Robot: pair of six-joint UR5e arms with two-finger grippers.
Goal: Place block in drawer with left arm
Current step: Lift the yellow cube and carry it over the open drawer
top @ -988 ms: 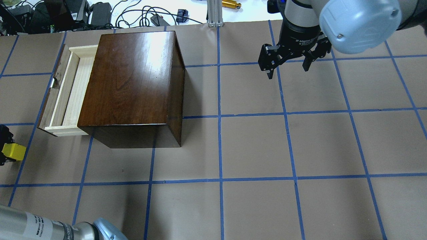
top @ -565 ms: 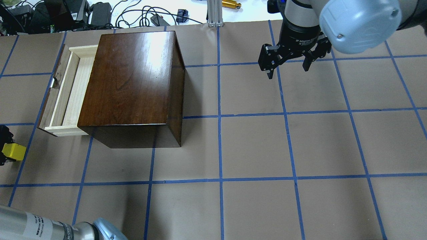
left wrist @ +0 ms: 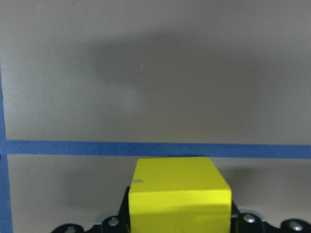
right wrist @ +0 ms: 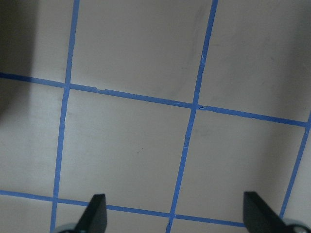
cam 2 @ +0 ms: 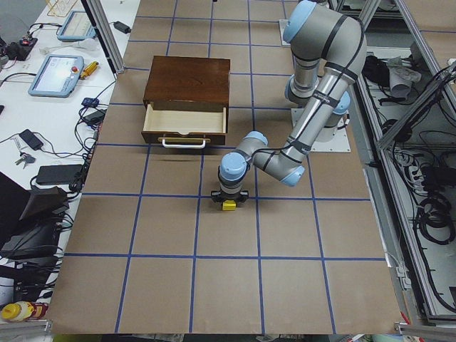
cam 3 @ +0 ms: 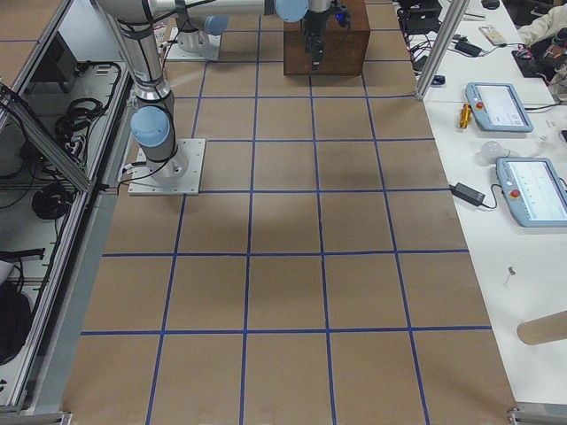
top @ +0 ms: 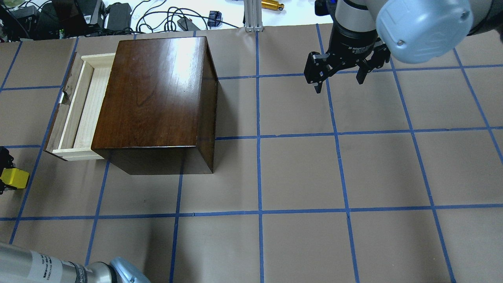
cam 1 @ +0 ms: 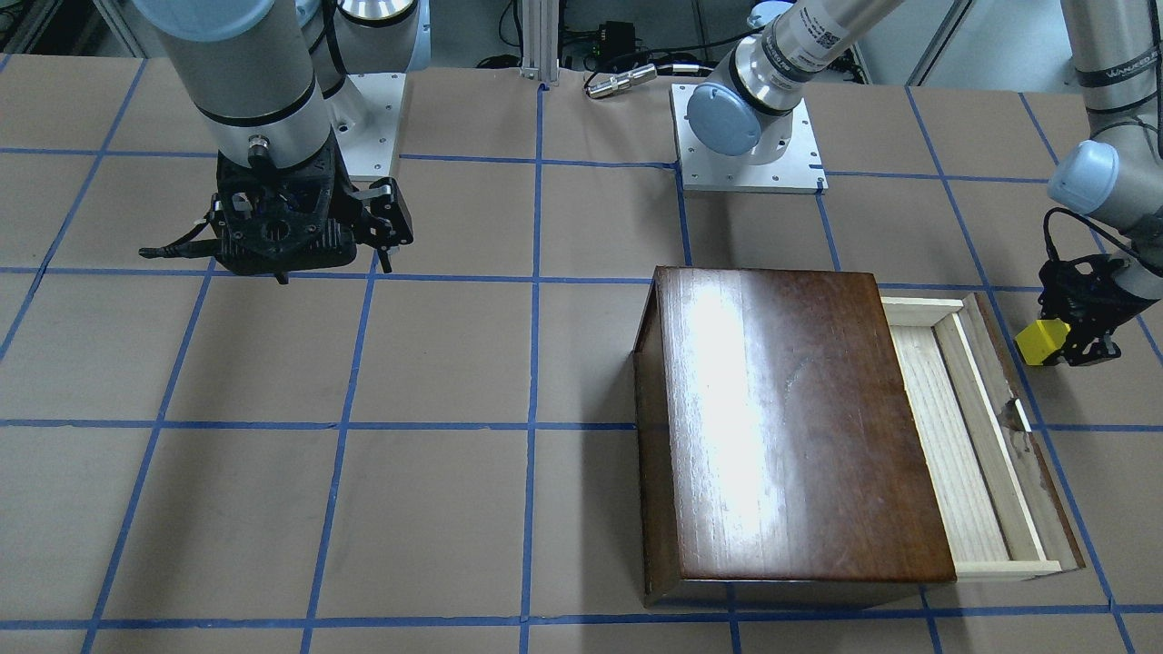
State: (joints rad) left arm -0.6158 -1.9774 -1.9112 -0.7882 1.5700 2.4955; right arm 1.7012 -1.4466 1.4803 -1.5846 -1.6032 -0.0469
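— So, where is the small bright yellow cube (cam 1: 1036, 341)?
— Clenched in the black left gripper (cam 1: 1070, 347), at the right edge of the front-facing view.
— And the shallow pale-wood drawer with the dark scuffed front panel (cam 1: 954, 454)?
— Pulled out of the glossy dark-brown wooden box (cam 1: 790, 427), right of centre in the front-facing view. Its light floor shows between box and panel. The cube is outside it, near the panel's upper end in that frame but apart from it.
— Does the left wrist view agree on the grasp?
— Yes. The cube fills the bottom centre, black gripper parts on either side of it, and a blue tape line (left wrist: 155, 148) of the brown paper-covered table (top: 298, 173) crosses just above it in the frame.
— The other tool?
— The black right gripper (top: 338, 83) hangs in the upper right of the overhead view, well apart from the box, fingers spread wide over bare paper
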